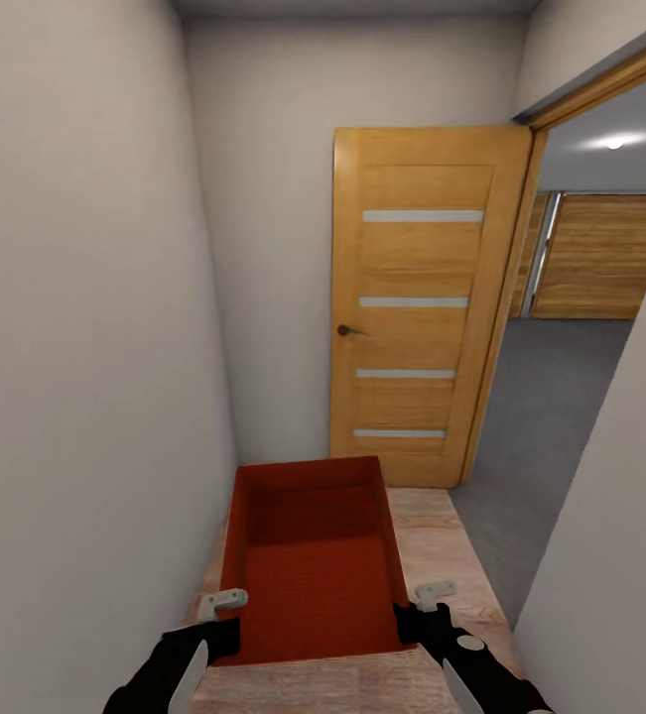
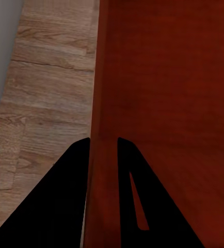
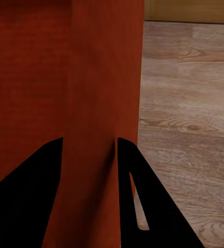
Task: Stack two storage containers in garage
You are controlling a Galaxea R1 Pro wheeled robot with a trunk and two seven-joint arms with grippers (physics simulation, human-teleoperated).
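I hold one orange-red storage container (image 1: 313, 565) level in front of me, above the light wood floor (image 1: 442, 555) of a narrow corridor. It is open-topped and empty. My left gripper (image 1: 225, 635) is shut on its left wall and my right gripper (image 1: 412, 620) on its right wall. In the left wrist view, the left gripper (image 2: 102, 139) has a black finger on each side of the container (image 2: 163, 77) wall. The right gripper (image 3: 89, 139) clamps the container (image 3: 65, 67) the same way. Through a doorway ahead on the right lies the garage with its grey floor (image 1: 551, 397). The living room is out of view.
An open wooden door (image 1: 417, 307) with frosted strips stands ahead, swung against the end wall. White walls close in on the left (image 1: 84, 347) and right (image 1: 610, 555). Wooden panels (image 1: 605, 258) line the garage's far side.
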